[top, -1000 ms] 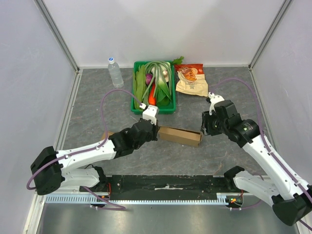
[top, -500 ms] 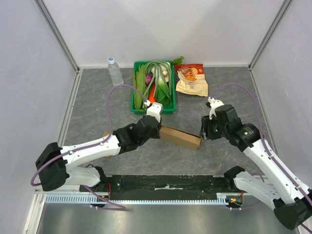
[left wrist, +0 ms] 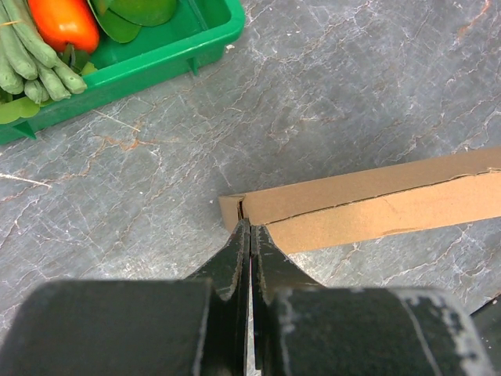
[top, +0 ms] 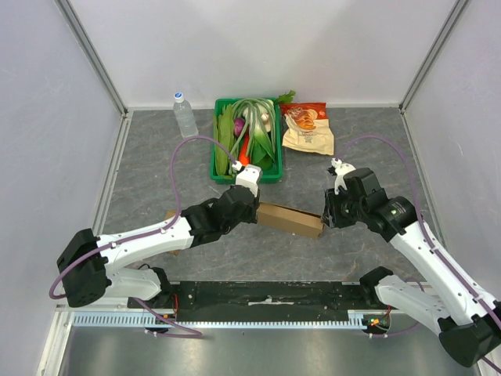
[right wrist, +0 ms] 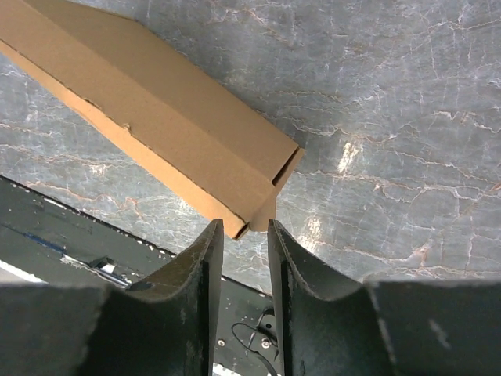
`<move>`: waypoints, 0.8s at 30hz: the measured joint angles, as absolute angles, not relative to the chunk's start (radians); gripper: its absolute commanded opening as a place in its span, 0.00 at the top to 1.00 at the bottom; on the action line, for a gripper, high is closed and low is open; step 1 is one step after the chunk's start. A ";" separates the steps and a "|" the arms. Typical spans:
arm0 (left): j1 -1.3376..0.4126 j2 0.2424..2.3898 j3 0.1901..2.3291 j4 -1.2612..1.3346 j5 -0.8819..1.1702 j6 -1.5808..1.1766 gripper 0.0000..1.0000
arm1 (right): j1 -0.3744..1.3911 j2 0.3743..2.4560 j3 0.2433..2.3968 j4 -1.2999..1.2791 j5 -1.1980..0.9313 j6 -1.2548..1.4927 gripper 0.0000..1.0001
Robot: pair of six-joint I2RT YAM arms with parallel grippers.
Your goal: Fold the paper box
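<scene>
Above mid-table, the box [top: 290,218] is held up as a long opened-out sleeve running from 9 to 3 o'clock, with an arm at each end. Your left gripper [left wrist: 250,231] sits at the 9 o'clock end, jaws pressed together to a hairline slit, tips right at the box's near corner. You cannot tell whether a thin edge of card is caught in that slit. Your right gripper [right wrist: 244,235] is at the 3 o'clock end, jaws a narrow gap apart. The box's corner pokes into the mouth, but neither finger clamps it.

The weak point is that both contacts are on corners. If you push inward from both ends, the sleeve will likely buckle or skid on the table [top: 156,157] rather than pop open. If the left tips hold nothing, a lift will miss that end. Closing the right jaws here could crush the corner and its end flap. Watch the crate [left wrist: 141,66] at 12 o'clock of the left end: a sideways slip could send the box against it.
</scene>
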State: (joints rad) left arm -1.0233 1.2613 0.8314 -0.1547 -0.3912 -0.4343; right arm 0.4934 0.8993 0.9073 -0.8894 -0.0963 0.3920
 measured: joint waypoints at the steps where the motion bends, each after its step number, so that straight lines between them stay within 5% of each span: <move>1: -1.023 1.261 0.831 -0.155 -0.391 -0.434 0.98 | 0.493 0.908 0.907 -0.889 -0.094 0.389 0.66; 8: -1.023 1.254 0.830 -0.160 -0.384 -0.434 0.98 | 0.493 0.944 0.904 -0.883 -0.052 0.392 0.65; 24: -1.023 1.242 0.822 -0.159 -0.362 -0.433 0.98 | 0.493 0.948 0.864 -0.816 -0.029 0.397 0.81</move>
State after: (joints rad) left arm -1.0233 1.2415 0.8215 -0.1589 -0.3622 -0.4332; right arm 0.4934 0.9482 0.8642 -0.8158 -0.0288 0.3965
